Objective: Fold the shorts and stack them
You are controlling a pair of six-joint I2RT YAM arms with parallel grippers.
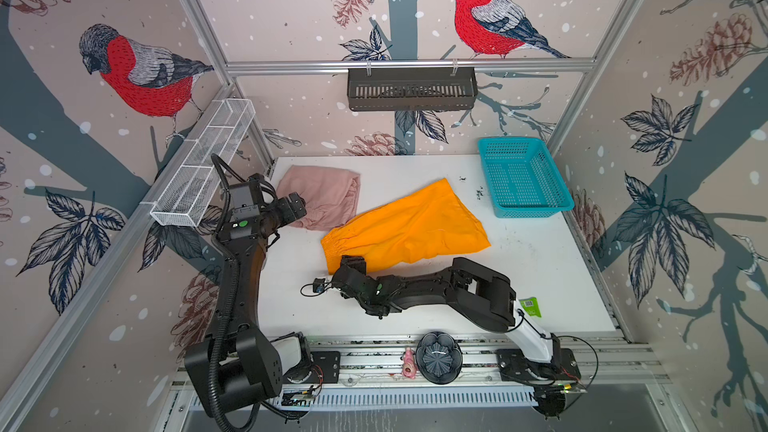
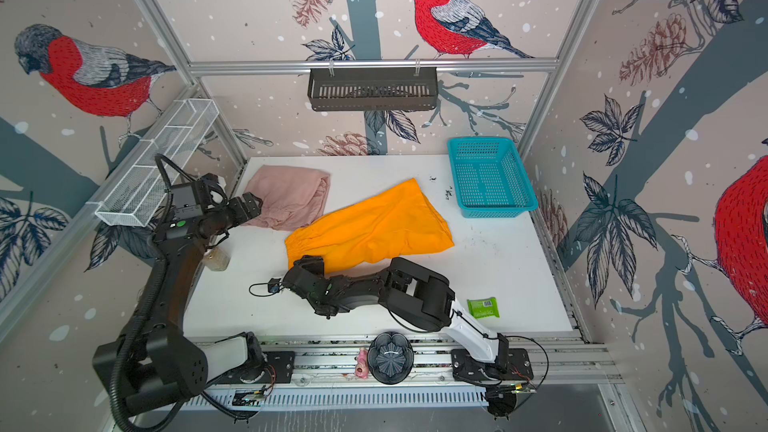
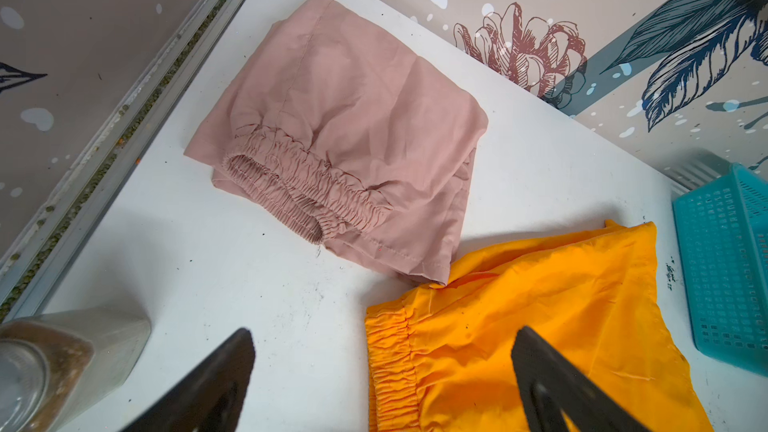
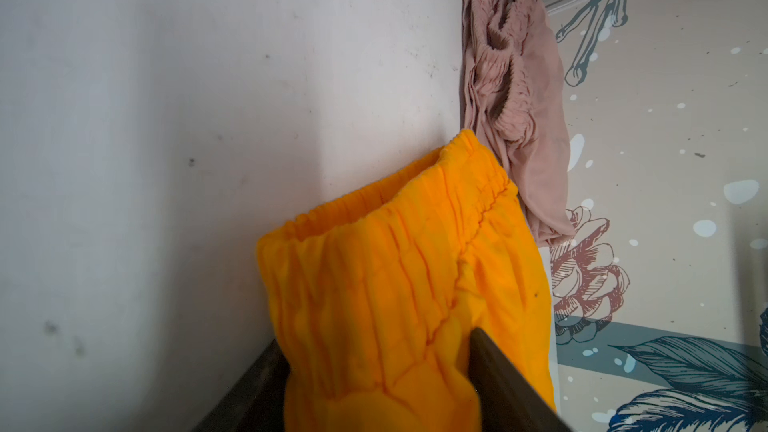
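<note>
The dusty pink shorts (image 1: 320, 197) (image 3: 345, 139) lie folded at the table's back left. Across the middle, the bright orange shorts (image 1: 415, 230) (image 2: 374, 226) are spread at a slant, waistband toward the front left. My right gripper (image 1: 353, 261) (image 4: 376, 338) is at the waistband's front corner. Its fingers are partly closed, and bunched orange fabric (image 4: 395, 284) fills the gap and touches both. My left gripper (image 1: 300, 207) (image 3: 384, 331) hovers wide open and empty, above the near edge of the pink pair.
A teal basket (image 1: 523, 176) sits at the back right. A white wire rack (image 1: 203, 168) lines the left wall, and a black basket (image 1: 411, 89) hangs on the back rail. A jar (image 2: 216, 259) stands by the left arm, a green packet (image 2: 482, 307) front right, and a dark bowl (image 1: 438, 357) on the front rail.
</note>
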